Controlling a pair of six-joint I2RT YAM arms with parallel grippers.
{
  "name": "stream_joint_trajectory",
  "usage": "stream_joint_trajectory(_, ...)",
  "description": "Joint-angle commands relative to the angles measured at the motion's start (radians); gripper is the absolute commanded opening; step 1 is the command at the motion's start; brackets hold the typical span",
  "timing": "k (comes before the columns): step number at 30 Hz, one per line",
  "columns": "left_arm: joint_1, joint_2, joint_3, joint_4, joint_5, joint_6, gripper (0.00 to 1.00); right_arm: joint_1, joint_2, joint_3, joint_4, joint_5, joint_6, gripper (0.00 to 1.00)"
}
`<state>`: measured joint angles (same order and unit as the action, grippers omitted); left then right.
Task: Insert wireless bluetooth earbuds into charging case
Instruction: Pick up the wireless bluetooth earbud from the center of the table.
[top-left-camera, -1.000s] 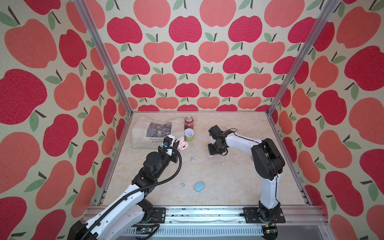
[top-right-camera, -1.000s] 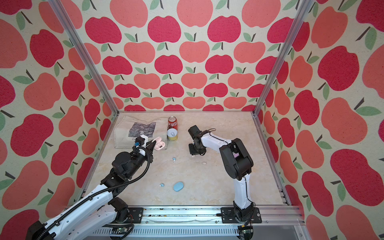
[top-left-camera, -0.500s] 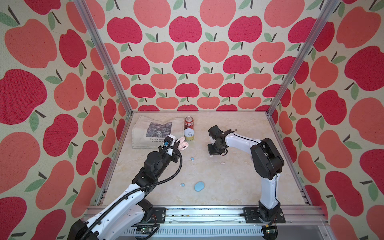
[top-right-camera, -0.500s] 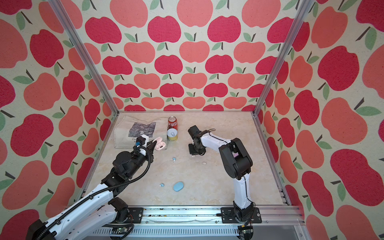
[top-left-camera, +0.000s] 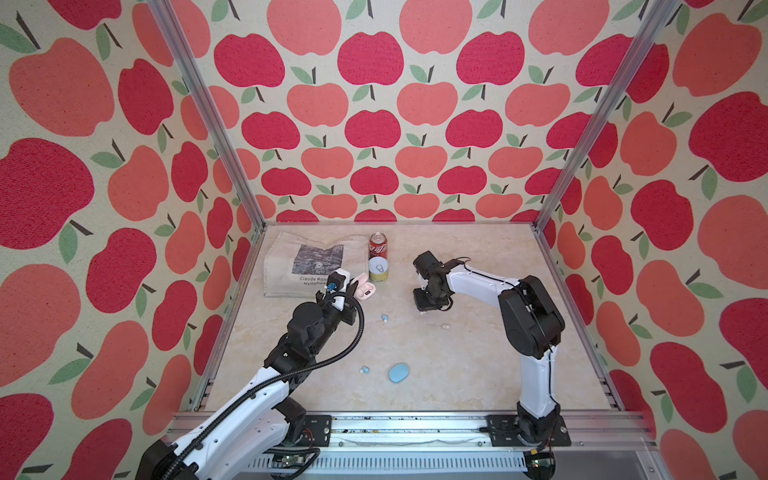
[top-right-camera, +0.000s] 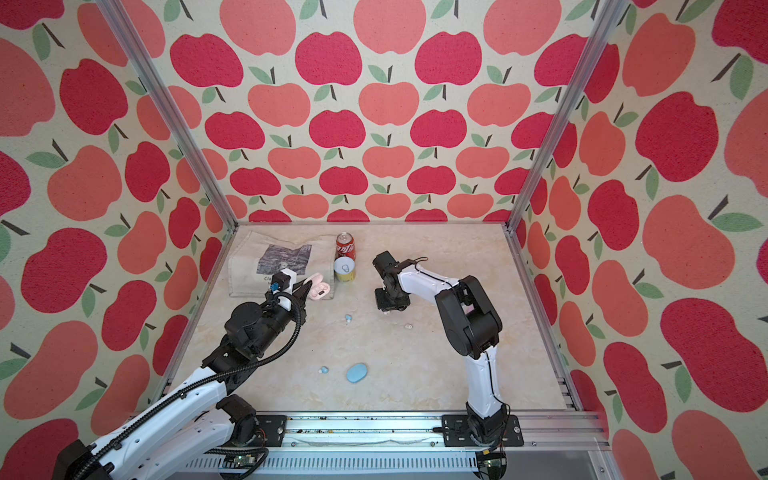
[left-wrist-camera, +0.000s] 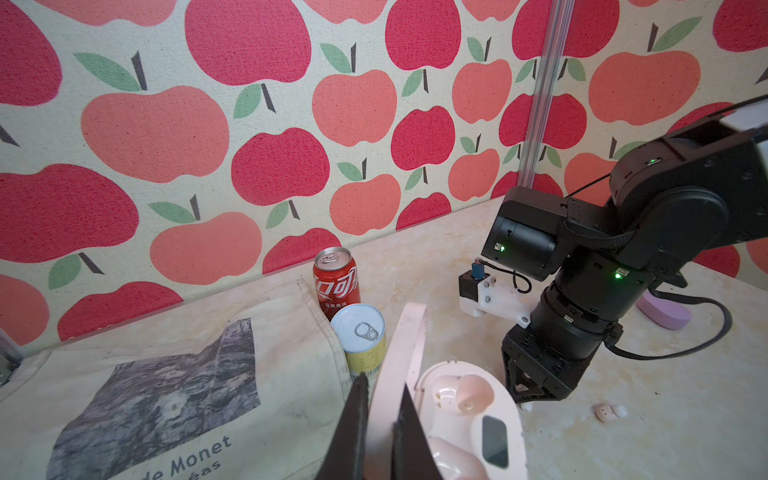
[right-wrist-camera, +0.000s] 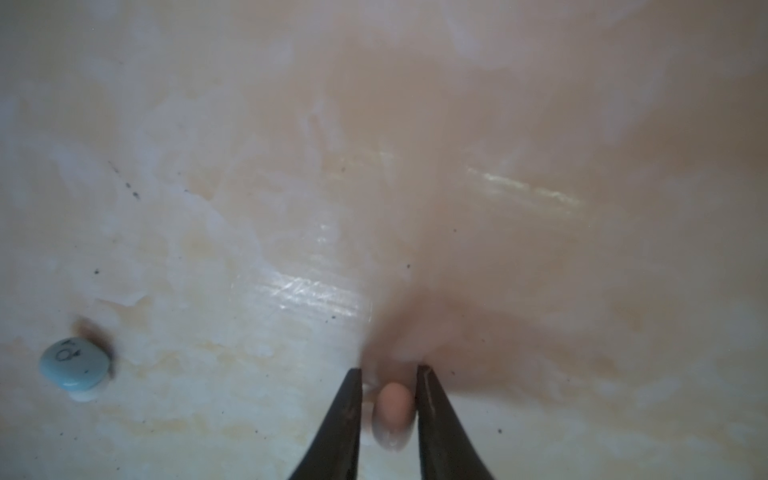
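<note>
apparently nothing is seated yet: left gripper (left-wrist-camera: 383, 382) clamps the lid of the open pink case (left-wrist-camera: 478, 405), right gripper (right-wrist-camera: 388, 370) is closing around a pink earbud (right-wrist-camera: 392, 409) on the table (top-left-camera: 457, 374).

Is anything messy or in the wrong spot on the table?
Yes. Three tiny plastic buds lie loose on the beige marbled tabletop, not in cases: a light blue earbud mid-table, a second light blue earbud beside the shut blue oval case, and a pale pink earbud farther right.
</note>
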<state>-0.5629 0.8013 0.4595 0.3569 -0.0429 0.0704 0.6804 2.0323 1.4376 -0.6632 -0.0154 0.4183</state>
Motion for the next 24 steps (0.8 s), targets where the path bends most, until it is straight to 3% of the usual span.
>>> stream_joint_trajectory(1, 0.007, 0.0, 0.022, 0.029, 0.017, 0.017, 0.0, 0.017, 0.032, 0.027, -0.057, 0.008, 0.009, 0.26)
stream_joint_trajectory(12, 0.01, 0.019, 0.021, 0.035, 0.044, -0.003, 0.0, 0.019, 0.038, 0.041, -0.063, 0.004, 0.001, 0.15)
stream_joint_trajectory(24, -0.017, 0.263, 0.074, 0.137, 0.179, 0.059, 0.0, -0.028, -0.13, 0.065, -0.067, -0.018, -0.091, 0.1)
